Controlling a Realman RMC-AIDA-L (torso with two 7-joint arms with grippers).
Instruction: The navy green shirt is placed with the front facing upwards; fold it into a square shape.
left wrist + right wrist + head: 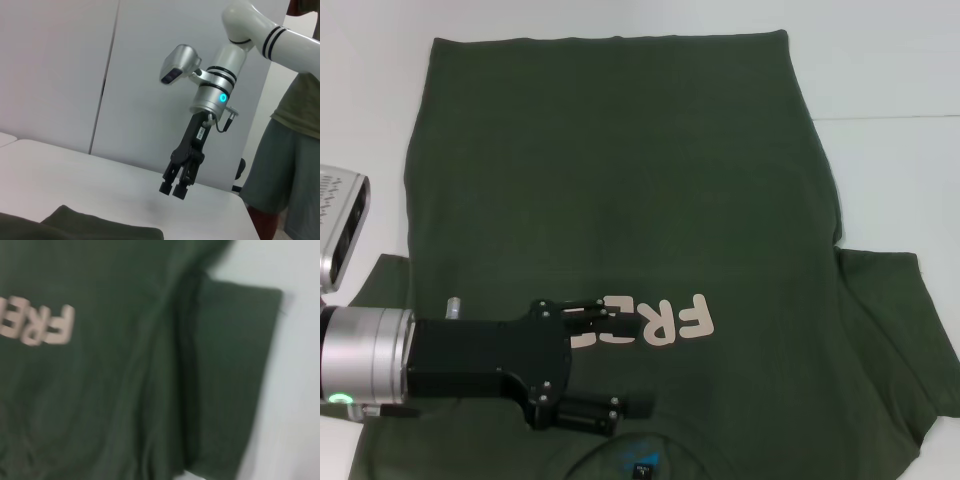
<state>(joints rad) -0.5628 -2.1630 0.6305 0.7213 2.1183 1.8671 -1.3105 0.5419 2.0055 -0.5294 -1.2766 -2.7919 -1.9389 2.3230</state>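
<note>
The navy green shirt [620, 190] lies spread flat on the white table [890, 70], front upward, its long axis running from the collar nearest the robot to the straight hem at the far edge. The pale lettering [665, 320] on the chest reads upside down from the head camera (only "FRE" is clear of the arm), so the garment points its neck toward the robot. The small blue neck label [642, 463] sits at the collar, on the near side of the lettering. One sleeve spreads out flat to the robot's right of the lettering; the other shows only partly beneath the arm.

The left gripper [620, 365] reaches sideways over the shirt's chest, its tips between the lettering and the neck label, fingers spread apart and holding nothing.

The right gripper [174, 188] hangs in the air above the table, well clear of the shirt, its fingers spread apart and holding nothing. A person [287, 150] stands beyond the table.
</note>
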